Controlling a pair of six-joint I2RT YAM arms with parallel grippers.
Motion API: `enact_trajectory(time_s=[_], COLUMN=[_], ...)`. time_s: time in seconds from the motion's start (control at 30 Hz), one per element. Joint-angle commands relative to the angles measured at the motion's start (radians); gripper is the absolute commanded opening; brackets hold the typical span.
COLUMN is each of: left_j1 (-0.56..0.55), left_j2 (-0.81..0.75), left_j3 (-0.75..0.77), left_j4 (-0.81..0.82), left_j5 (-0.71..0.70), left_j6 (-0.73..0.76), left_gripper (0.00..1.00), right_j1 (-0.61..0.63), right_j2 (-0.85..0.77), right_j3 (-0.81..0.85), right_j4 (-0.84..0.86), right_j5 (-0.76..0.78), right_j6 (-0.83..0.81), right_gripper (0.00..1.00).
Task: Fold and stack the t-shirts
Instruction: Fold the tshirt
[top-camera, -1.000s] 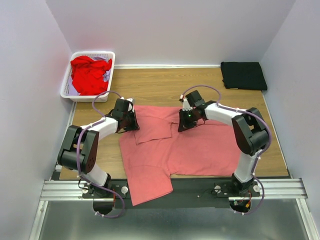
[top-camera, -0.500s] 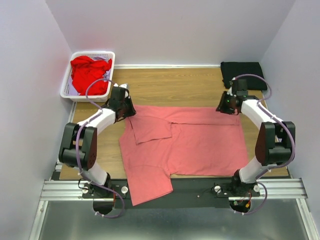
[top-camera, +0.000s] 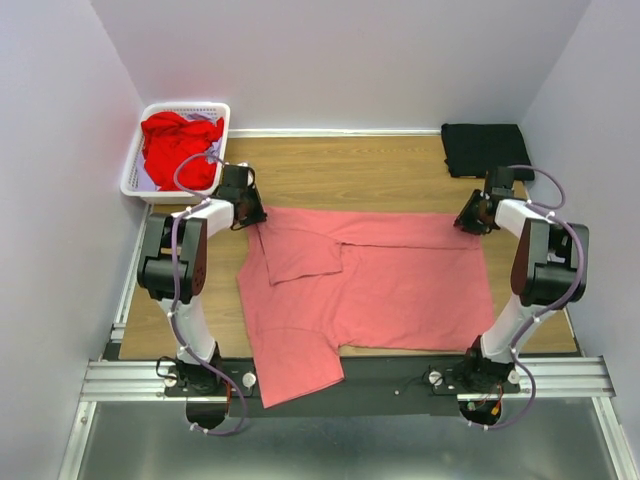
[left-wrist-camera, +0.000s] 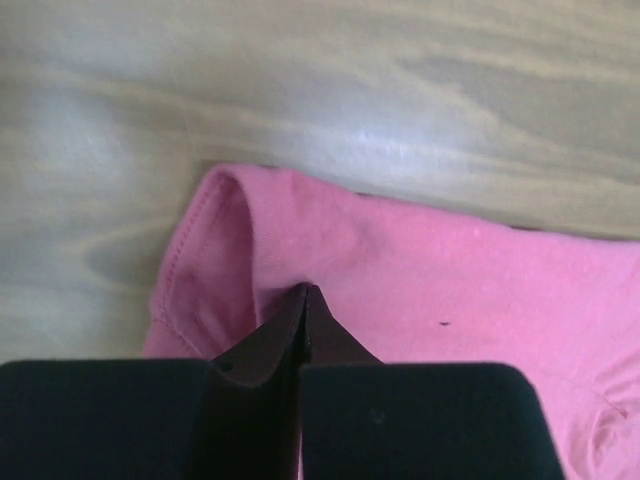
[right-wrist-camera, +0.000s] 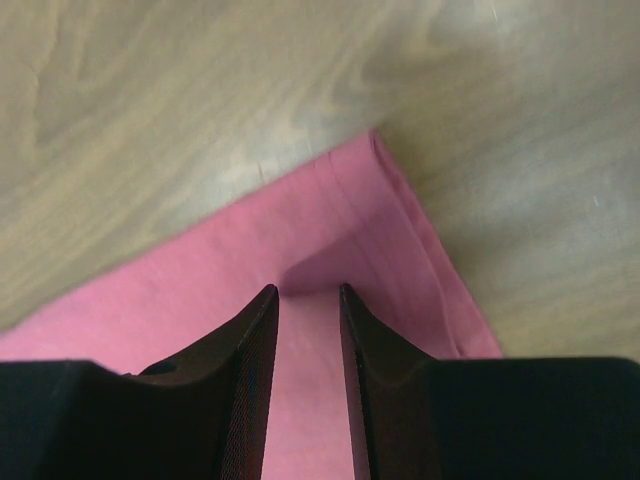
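Top external view: a white lattice basket (top-camera: 134, 166) at ten o'clock holds a crumpled red t-shirt (top-camera: 178, 148). A salmon-pink t-shirt (top-camera: 390, 290) lies spread across the middle of the wooden table (top-camera: 340, 170), and a folded black t-shirt (top-camera: 487, 150) sits at two o'clock. The left gripper (left-wrist-camera: 305, 292) pinches the pink shirt's far-left corner. The right gripper (right-wrist-camera: 308, 290) has its fingers apart over the far-right corner. Pale walls (top-camera: 340, 60) surround the table.

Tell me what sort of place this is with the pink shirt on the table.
Probably a robotics lab test cell: plain pale walls box in a wooden table, two robot arms are bolted to a metal rail, and a pink t-shirt is laid out for folding.
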Motion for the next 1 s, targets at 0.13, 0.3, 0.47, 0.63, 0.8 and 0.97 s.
enact_trajectory(time_s=[0.13, 0.3, 0.47, 0.63, 0.8, 0.97], left_j1=[0.021, 0.024, 0.03, 0.038, 0.041, 0.04], left_j2=[0.155, 0.262, 0.352, 0.411, 0.422, 0.426], left_j3=[0.222, 0.372, 0.547, 0.639, 0.675, 0.747], left_j4=[-0.087, -0.144, -0.211, -0.256, -0.263, -0.26], left_j5=[-0.028, -0.041, -0.044, -0.044, -0.056, -0.041], left_j6=[0.014, 0.016, 0.017, 0.02, 0.026, 0.031], left_gripper=[0.07, 0.07, 0.07, 0.07, 0.07, 0.09], right_j1=[-0.006, -0.006, -0.009, -0.046, -0.086, -0.105], right_j2=[0.225, 0.333, 0.391, 0.401, 0.404, 0.359], right_j3=[0.157, 0.273, 0.341, 0.34, 0.338, 0.356], right_j4=[0.07, 0.071, 0.071, 0.071, 0.071, 0.068], right_j5=[0.017, 0.007, -0.004, -0.007, -0.032, -0.066], right_j6=[0.017, 0.019, 0.025, 0.031, 0.037, 0.019], right_gripper=[0.38, 0.39, 0.39, 0.39, 0.4, 0.5])
